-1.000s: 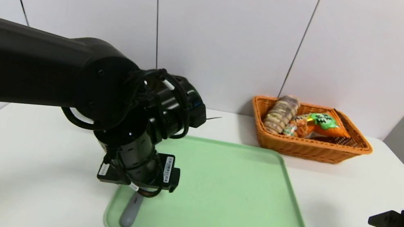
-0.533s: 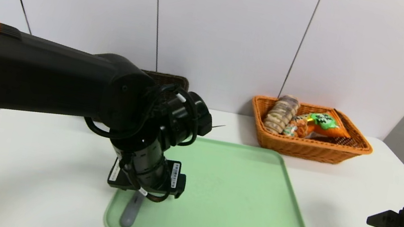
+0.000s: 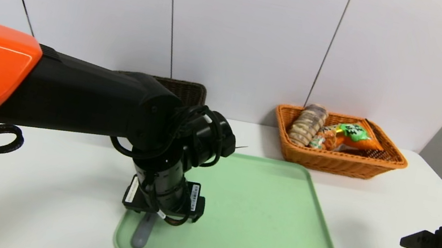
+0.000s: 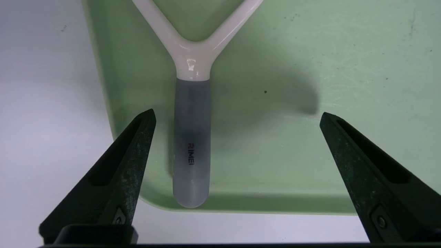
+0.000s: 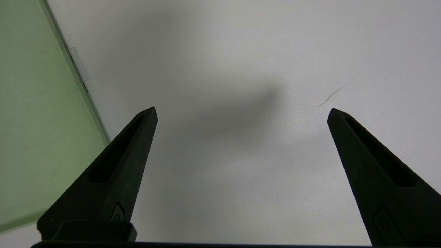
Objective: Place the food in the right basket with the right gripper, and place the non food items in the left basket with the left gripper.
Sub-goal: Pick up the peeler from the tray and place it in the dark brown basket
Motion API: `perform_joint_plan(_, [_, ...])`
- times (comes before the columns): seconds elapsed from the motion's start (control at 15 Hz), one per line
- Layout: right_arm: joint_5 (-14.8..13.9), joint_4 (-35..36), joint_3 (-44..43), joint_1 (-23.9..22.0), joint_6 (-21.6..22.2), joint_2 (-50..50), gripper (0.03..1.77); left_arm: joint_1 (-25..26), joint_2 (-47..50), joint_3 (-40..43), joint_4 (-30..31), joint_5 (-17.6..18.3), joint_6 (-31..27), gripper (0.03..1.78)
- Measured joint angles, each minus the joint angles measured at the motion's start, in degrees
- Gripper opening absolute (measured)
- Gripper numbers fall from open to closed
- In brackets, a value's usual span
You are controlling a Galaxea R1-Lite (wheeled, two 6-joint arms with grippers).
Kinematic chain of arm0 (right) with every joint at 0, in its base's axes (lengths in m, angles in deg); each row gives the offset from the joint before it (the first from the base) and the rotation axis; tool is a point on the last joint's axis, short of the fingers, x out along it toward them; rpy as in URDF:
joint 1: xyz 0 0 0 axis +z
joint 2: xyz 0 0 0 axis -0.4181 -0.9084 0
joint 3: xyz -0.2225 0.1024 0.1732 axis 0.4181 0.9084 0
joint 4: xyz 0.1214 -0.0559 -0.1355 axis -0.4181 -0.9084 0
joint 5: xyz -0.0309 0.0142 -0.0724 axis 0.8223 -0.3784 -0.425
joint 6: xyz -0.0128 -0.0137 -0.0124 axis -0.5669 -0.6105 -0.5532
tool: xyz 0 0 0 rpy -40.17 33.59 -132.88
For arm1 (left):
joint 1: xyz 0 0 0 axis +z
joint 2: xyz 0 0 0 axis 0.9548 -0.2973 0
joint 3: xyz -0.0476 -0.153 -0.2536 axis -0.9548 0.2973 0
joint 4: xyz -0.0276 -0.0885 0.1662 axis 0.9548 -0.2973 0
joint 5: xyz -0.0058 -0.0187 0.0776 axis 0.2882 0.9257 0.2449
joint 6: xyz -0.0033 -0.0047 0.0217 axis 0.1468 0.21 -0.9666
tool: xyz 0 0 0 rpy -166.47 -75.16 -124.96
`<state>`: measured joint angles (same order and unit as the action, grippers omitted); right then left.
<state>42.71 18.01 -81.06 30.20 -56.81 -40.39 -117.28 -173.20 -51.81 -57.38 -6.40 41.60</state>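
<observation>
A white peeler with a grey handle (image 4: 192, 137) lies in the front left corner of the green tray (image 4: 310, 69); only its handle (image 3: 141, 235) shows in the head view. My left gripper (image 4: 237, 113) hangs open just above it, and the handle lies close to one finger. The dark brown left basket (image 3: 184, 89) is mostly hidden behind my left arm. The orange right basket (image 3: 377, 167) holds the striped bread loaf (image 3: 307, 123) and the orange snack bag (image 3: 351, 135). My right gripper (image 5: 243, 110) is open and empty over the bare table.
The green tray (image 3: 267, 223) fills the middle of the white table, and its edge (image 5: 34, 120) shows in the right wrist view. My left arm reaches across the table's left half. A white wall stands right behind the baskets.
My left arm has swung to the right and come down closer over the peeler. The right gripper has barely shifted.
</observation>
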Motion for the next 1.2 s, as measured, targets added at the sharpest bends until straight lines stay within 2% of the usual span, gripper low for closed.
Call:
perform_joint_plan(0.73, [-0.18, 0.09, -0.13, 0.00, -0.16, -0.98, 1.71, 0.00, -1.60, 0.02, -0.24, -0.22, -0.22, 1.68])
perform_joint_plan(0.93, [-0.18, 0.09, -0.39, 0.00, -0.20, -1.07, 1.71, -0.02, -1.88, 0.00, -0.10, -0.10, -0.20, 1.19])
perform_joint_plan(1.2, [-0.27, 0.11, -0.63, -0.06, -0.28, -1.07, 1.71, 0.00, -2.21, 0.11, -0.11, -0.07, -0.20, 0.80])
